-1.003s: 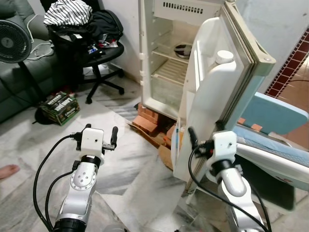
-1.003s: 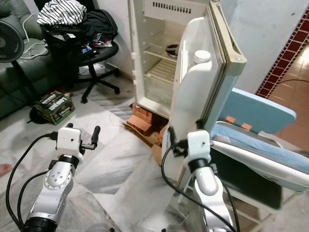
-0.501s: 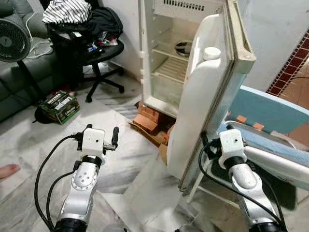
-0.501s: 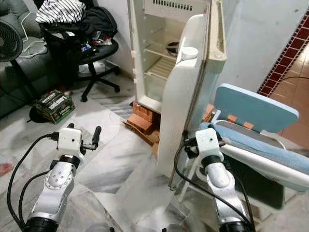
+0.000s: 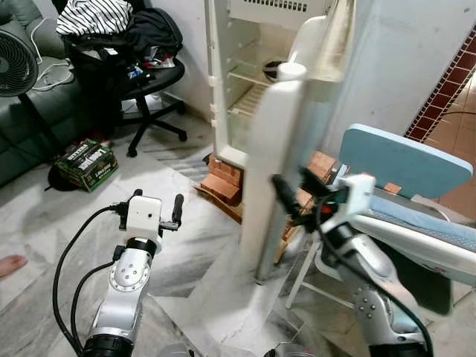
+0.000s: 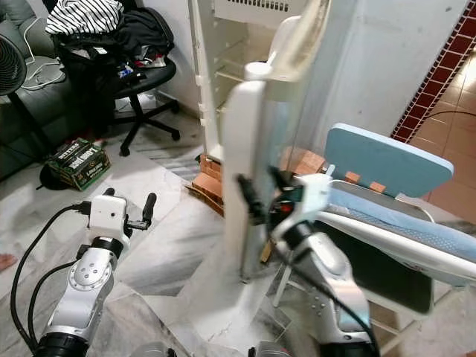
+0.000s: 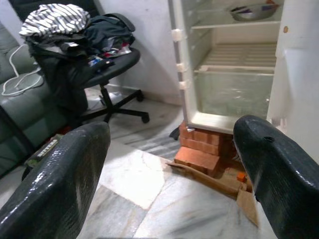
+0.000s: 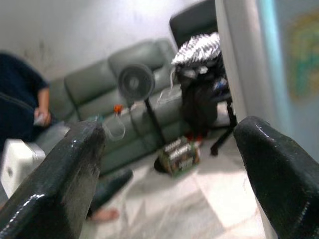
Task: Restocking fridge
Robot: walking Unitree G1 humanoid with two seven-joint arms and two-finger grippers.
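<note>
Inside the fridge (image 7: 234, 64), a bowl (image 7: 251, 11) (upper shelf), both pincers (image 5: 156, 210) (image 5: 291, 195) spread

L arm bent up at near left, silver forearm rising to white wrist block; left gripper (image 5: 155, 205) sits on top, black fingers (image 5: 176, 207) spread apart, pointing far, nothing betw them. R arm reaches up from near right, elbow bent, wrist turned toward scene's left; right gripper (image 5: 292, 195) w/ both long black fingers apart, aimed left & slightly up, holding nothing.
</note>
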